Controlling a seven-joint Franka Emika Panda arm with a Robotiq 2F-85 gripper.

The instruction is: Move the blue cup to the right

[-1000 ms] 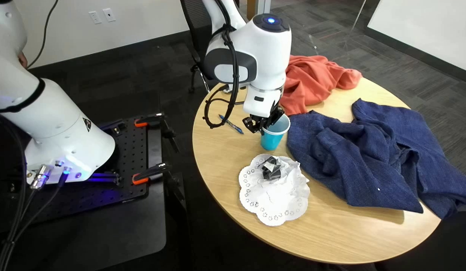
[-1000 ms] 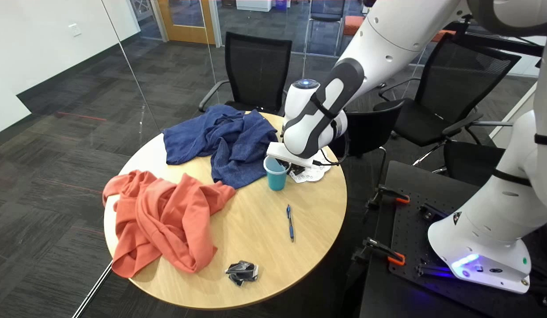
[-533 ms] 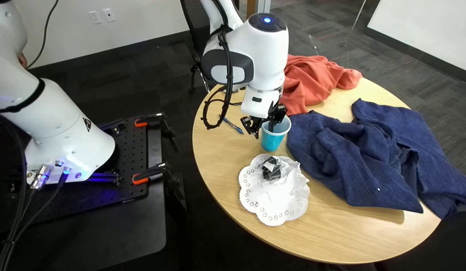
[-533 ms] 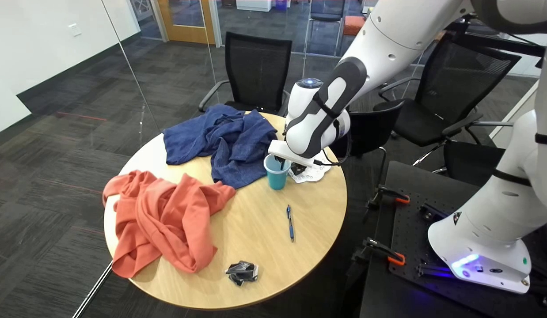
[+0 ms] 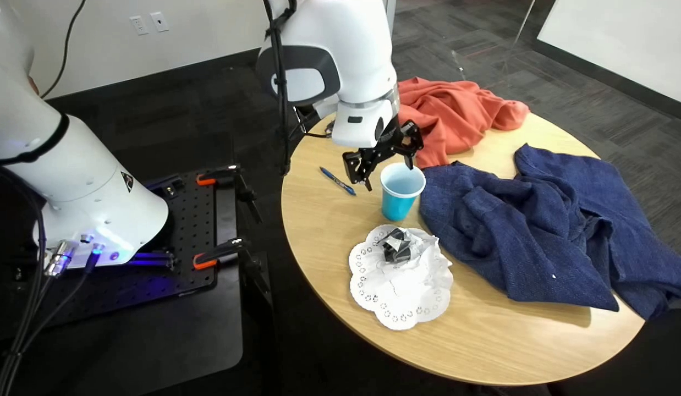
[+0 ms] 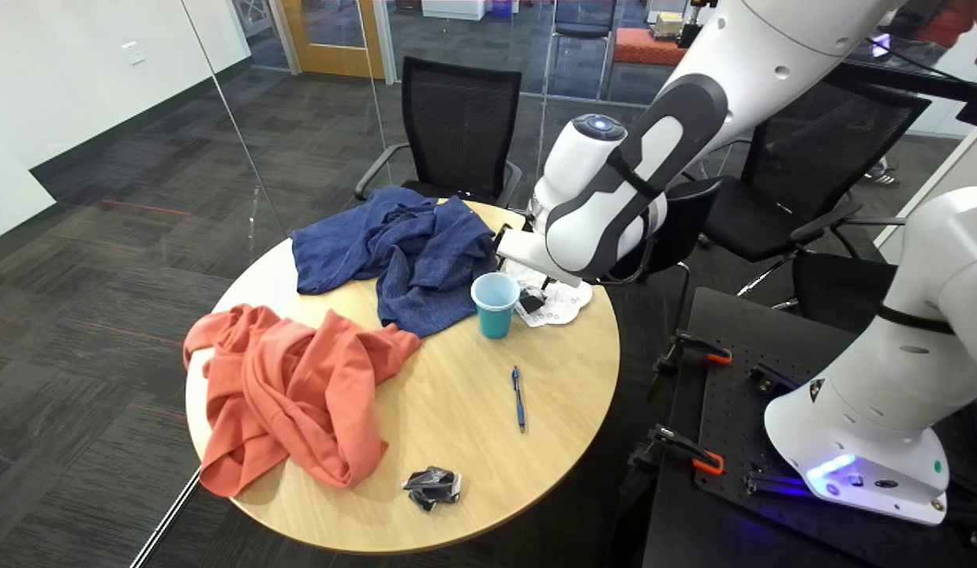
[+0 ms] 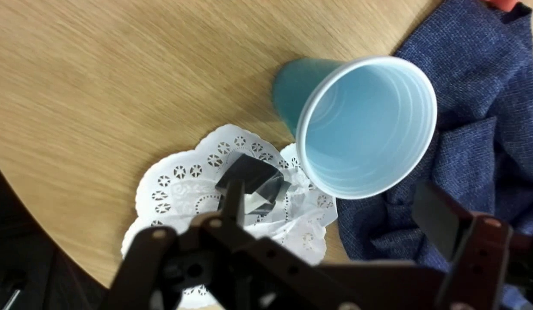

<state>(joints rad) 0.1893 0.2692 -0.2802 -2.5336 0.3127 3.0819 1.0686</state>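
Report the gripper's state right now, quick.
Gripper: open, holding nothing; the light-blue plastic cup stands upright on the round wood-grain table.

Dark carpet (image 6: 102, 355), white wall (image 5: 203, 30), black mesh chair (image 6: 461, 118) beside round wooden table (image 6: 457, 402).

My dark finger pads (image 7: 438, 215), matt; tapered light-blue plastic cup (image 7: 361, 129), smooth; crumpled navy cloth (image 7: 464, 142), coarse-woven; scalloped white paper doily (image 7: 180, 189).
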